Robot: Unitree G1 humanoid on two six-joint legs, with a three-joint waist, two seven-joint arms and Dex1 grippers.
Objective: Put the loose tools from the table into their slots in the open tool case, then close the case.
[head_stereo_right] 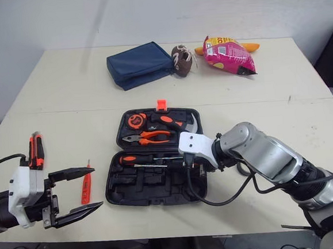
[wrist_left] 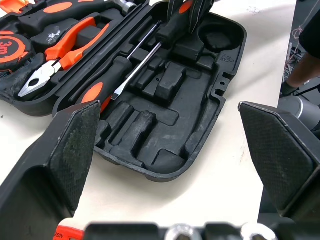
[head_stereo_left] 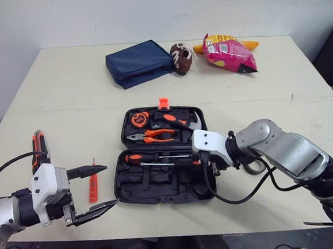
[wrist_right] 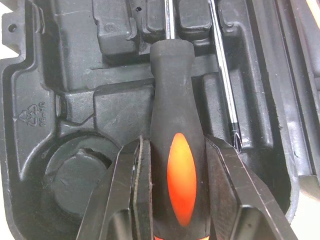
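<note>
Occupying the near middle of the pale table [head_stereo_left: 66, 98], the black tool case [head_stereo_left: 160, 189] lies open with both halves flat and an orange latch on its far edge. The far half holds a tape measure [head_stereo_left: 138, 119] at its left end, orange-handled pliers [head_stereo_left: 156, 137] along its near side, and a hammer [head_stereo_left: 183, 122] at its right end. The near half holds a screwdriver [head_stereo_left: 135, 158] with an orange-and-black handle along its far side, a thin shaft beside it, and moulded recesses [wrist_left: 165, 90] toward the near rim. At the far side of the table, a blue pouch [head_stereo_left: 138, 63] lies to the left, a pink snack bag [head_stereo_left: 228, 52] to the right, and a small brown toy football [head_stereo_left: 181, 58] between them, touching the pouch. The right gripper [wrist_right: 172, 145] sits over the right end of the near half. Its fingers are closed on the black handle of a second screwdriver [wrist_right: 177, 165], which bears an orange inset. That handle lies along the case interior, next to a round recess [wrist_right: 75, 170]. The left gripper [head_stereo_left: 111, 185] hangs at the near left of the table, just left of the case, with its fingers spread wide and gripping nothing. An orange-and-black tool [head_stereo_left: 39, 147] lies on the table at the far left, by the left arm. A small orange tester screwdriver [head_stereo_left: 92, 191] lies loose on the table between the left gripper and the case.
</note>
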